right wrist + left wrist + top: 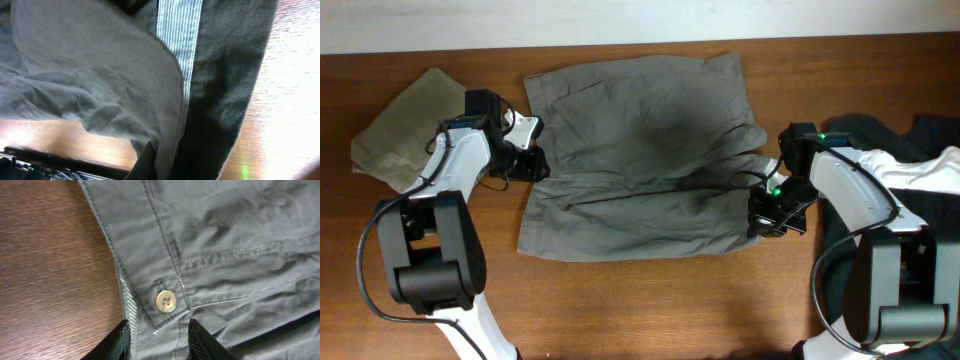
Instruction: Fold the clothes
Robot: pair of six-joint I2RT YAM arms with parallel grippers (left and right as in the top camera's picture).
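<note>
Shorts flat on desk, fold barely begun

Brown wooden desk [640, 310] carries everything. At centre lie the mid-grey woven shorts [640, 140], spread wide and mostly flat, w/ soft creases across the middle and a rumpled right edge. No clean fold shows in them yet, so I'd judge this piece at its 1st step. The khaki-grey cloth garment [405, 125] sits at far left, well apart from the others, in a compact squarish shape, prob. folded already. The black garment [865, 130] and white garment [932, 170] lie heaped at the right edge, partly under the right arm, apparently unfolded. Roughly 1 of 4 done; most work left.

Right pincer [772, 210] is at the shorts' right edge w/ jaws together; its wrist view shows cloth lifted off the wood and gathered toward it, so it appears clamped on the shorts. Left pincer [532, 165] is at the left edge, jaws apart, straddling the waistband [131, 315] corner w/o squeezing.

A pale blue striped band [180, 45] lines the lifted edge. A pale round four-hole button [165, 300] sits just above the left jaws.
</note>
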